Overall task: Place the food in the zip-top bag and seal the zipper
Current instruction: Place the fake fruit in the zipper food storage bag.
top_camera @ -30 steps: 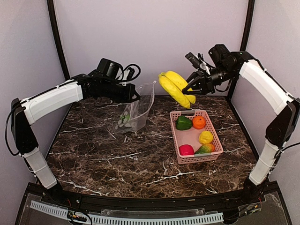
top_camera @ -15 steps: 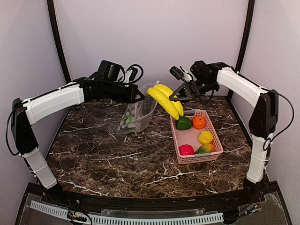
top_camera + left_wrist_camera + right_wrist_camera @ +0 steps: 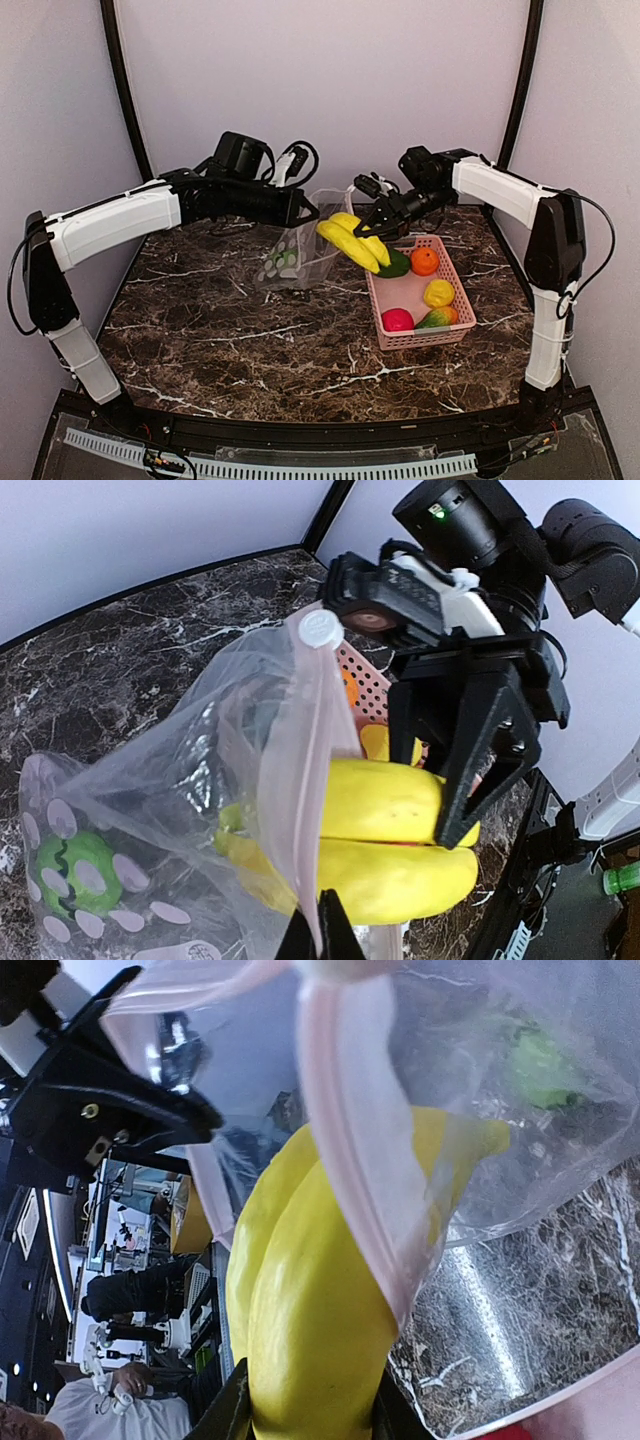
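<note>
Yellow banana (image 3: 355, 240), clamped between right gripper (image 3: 372, 226) fingers, pokes tip-first into the dot-printed clear zip-top bag (image 3: 290, 255), its mouth edge pinched tight by left gripper (image 3: 306, 212); green melon (image 3: 75, 875) inside.

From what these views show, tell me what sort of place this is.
Probably a lab robot test cell: left arm and right arm at a marble-look table, plain enclosing walls, toy fruit in a pink basket.

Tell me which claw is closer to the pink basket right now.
Right. The right claw, shut on the banana, hovers beside the pink basket's far left corner; the left claw pinches the bag's rim farther left.
</note>
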Controlling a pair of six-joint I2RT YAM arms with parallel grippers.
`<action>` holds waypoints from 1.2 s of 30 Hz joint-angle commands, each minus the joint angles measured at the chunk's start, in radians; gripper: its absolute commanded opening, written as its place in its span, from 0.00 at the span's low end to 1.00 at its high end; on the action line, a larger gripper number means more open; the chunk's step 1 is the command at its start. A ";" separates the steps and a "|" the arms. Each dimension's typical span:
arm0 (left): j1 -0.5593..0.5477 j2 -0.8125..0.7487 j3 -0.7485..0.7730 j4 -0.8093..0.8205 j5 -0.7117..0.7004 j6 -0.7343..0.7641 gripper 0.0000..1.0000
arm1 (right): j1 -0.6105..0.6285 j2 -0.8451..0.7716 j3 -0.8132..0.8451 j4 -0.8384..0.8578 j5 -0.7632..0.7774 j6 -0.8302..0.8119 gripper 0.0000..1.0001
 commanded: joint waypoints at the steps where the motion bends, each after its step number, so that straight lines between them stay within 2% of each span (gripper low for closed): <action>1: -0.034 -0.015 -0.008 0.003 0.033 0.030 0.01 | 0.008 -0.018 -0.036 0.050 0.104 0.087 0.24; 5: -0.074 0.033 0.006 0.004 0.049 0.034 0.01 | 0.010 -0.023 -0.050 0.090 0.103 0.170 0.31; 8: -0.096 0.089 0.027 -0.026 0.040 0.036 0.01 | 0.011 -0.026 -0.081 0.104 0.096 0.210 0.48; 12: -0.101 0.117 0.040 -0.042 -0.001 0.030 0.01 | 0.011 -0.069 -0.142 0.154 -0.027 0.271 0.75; 14: -0.101 0.112 0.041 -0.048 -0.030 0.026 0.01 | 0.007 -0.094 -0.171 0.193 -0.083 0.306 0.95; 15: -0.101 0.107 0.041 -0.049 -0.041 0.025 0.01 | 0.005 -0.105 -0.182 0.203 -0.095 0.314 0.98; 19: -0.093 0.087 0.042 -0.060 -0.090 -0.001 0.01 | -0.022 -0.145 -0.183 0.193 -0.025 0.254 0.99; 24: -0.042 0.018 -0.032 0.027 -0.043 -0.106 0.01 | -0.031 -0.206 -0.105 0.126 0.206 0.119 0.99; 27: -0.020 -0.028 -0.102 0.116 -0.043 -0.140 0.01 | 0.006 -0.275 -0.137 0.141 0.303 0.084 0.99; 30: -0.016 -0.048 -0.115 0.127 -0.049 -0.147 0.01 | 0.047 -0.308 -0.199 0.188 0.393 0.056 0.99; 32: -0.014 -0.056 -0.118 0.132 -0.055 -0.151 0.01 | 0.046 -0.280 -0.205 0.198 0.390 0.044 0.95; 34: -0.014 -0.067 -0.126 0.146 -0.057 -0.155 0.01 | 0.044 -0.249 -0.188 0.196 0.365 0.005 0.85; 36: -0.011 -0.079 -0.123 0.135 -0.071 -0.141 0.01 | 0.040 -0.237 -0.178 0.195 0.384 -0.044 0.79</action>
